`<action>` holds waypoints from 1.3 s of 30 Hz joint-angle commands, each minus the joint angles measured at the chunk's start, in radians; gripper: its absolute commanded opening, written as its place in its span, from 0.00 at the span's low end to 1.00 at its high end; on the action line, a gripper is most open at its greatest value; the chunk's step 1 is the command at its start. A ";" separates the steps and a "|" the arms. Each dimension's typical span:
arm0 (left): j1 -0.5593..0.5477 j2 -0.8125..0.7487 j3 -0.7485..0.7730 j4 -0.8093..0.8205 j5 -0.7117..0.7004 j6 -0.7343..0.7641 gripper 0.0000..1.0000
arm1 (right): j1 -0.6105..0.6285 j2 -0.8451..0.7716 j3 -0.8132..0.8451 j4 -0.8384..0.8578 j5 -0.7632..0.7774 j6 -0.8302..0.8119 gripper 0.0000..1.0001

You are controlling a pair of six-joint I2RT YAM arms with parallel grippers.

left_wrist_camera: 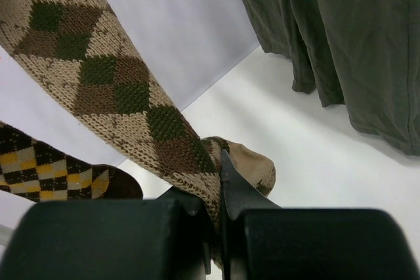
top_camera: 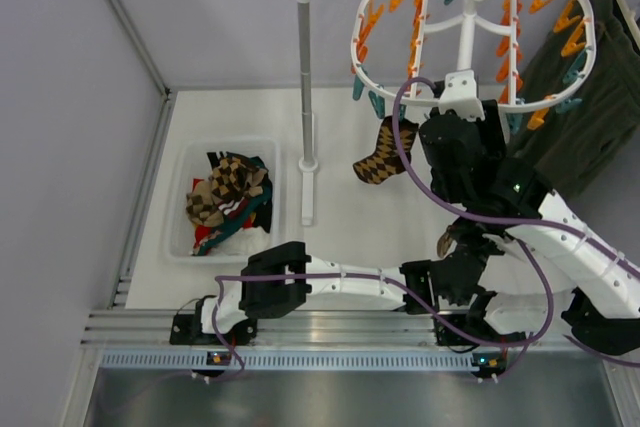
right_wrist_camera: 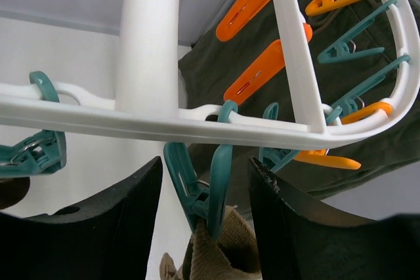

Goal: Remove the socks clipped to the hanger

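Right claw: your right claw (right_wrist_camera: 205,227) stood spread, one finger on each side of a teal clip (right_wrist_camera: 209,191), with no clear contact yet.
Between the fingers: the clip's tip bit the bunched top of a tan sock (right_wrist_camera: 220,257).
Just above: the clip hung from a white bar of the hanger (right_wrist_camera: 164,122), with more teal and orange clips beyond it.
Left claw: your left claw (left_wrist_camera: 216,218) was pressed together, pinching the lower leg of what I judged to be the same tan sock. The sock ran up and to the left from the fingers.
Around it: a checked sock (left_wrist_camera: 46,168) hung to the left, a green garment (left_wrist_camera: 354,44) hung ahead to the right, and the surface (left_wrist_camera: 295,149) lay beneath.
Step in hand: as I judged it, squeezing the clip open.
Doing it well: you needed to close on the clip's splayed upper arms, not on its tip or on the cloth. You also needed to keep the left pull light and straight down, so the hanger did not swing.
Farther out: a bin (top_camera: 180,237) holding loose socks sat well to the left of both claws.
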 commanded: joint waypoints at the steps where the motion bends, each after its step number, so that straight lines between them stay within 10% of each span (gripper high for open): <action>1: -0.014 -0.037 -0.029 0.024 0.026 -0.030 0.00 | -0.016 -0.023 -0.005 0.121 0.027 -0.065 0.52; 22: 0.001 -0.057 -0.071 0.024 0.010 -0.079 0.00 | -0.019 -0.007 -0.022 0.148 0.015 -0.074 0.18; 28: 0.020 -0.205 -0.307 -0.034 -0.044 -0.293 0.00 | -0.022 -0.037 -0.036 0.141 -0.078 -0.023 0.41; 39: 0.124 -0.551 -0.558 -0.756 0.028 -0.922 0.00 | -0.031 -0.150 -0.057 0.104 -0.412 0.151 0.69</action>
